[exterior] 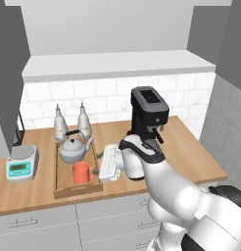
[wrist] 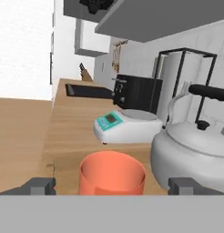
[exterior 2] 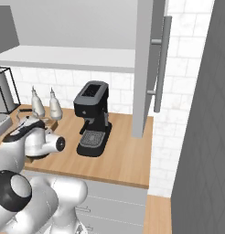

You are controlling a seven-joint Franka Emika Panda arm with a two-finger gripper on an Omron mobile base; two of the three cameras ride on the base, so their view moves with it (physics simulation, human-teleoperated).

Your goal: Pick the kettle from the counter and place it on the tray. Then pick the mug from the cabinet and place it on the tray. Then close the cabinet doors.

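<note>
Left base view: tray (exterior: 61, 188) lengthwise front-to-back

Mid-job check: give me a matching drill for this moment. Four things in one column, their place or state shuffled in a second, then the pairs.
Things:
1. kettle
2. mug
3. digital scale
4. hand

Places or states:
A. on the counter, left of the tray
B. at the tray's far end, near the two bottles
C. open, level with the mug, just right of the tray
D. at the tray's near end, upright

Pairs: 1-B, 2-D, 3-A, 4-C
</note>
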